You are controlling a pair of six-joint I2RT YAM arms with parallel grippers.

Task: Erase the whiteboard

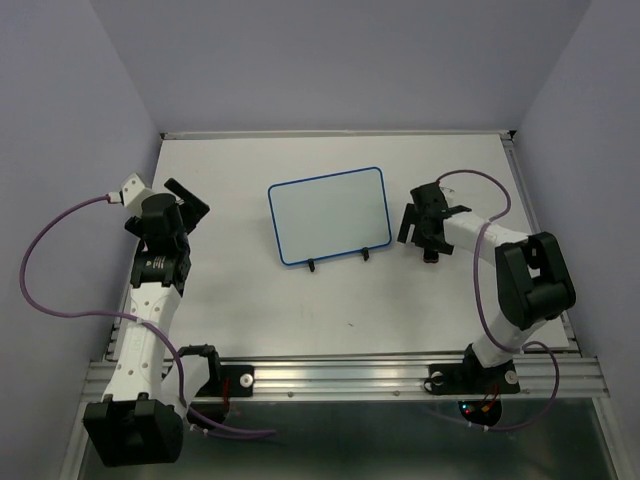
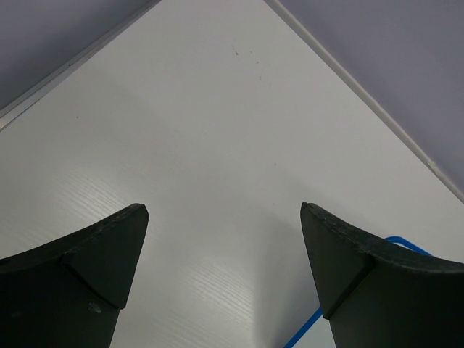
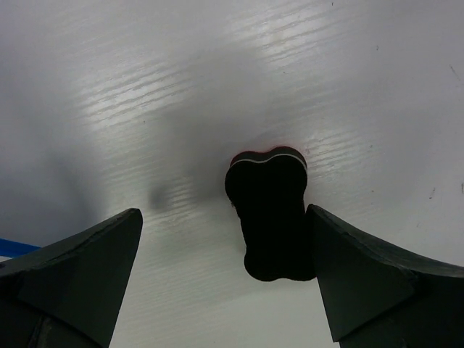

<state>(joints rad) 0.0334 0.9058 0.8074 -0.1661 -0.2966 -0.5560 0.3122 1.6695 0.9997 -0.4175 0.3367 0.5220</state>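
The whiteboard, white with a thin blue frame and two small black feet, lies mid-table; its surface looks blank. A sliver of its blue frame shows in the left wrist view. A black peanut-shaped eraser with a red-and-white edge lies on the table between my right gripper's open jaws, close to the right finger; it shows under the gripper in the top view. My right gripper hovers just right of the board, open. My left gripper is open and empty, left of the board.
The white tabletop is bounded by lilac walls at back and sides, with a metal rail along the near edge. Purple cables loop off both arms.
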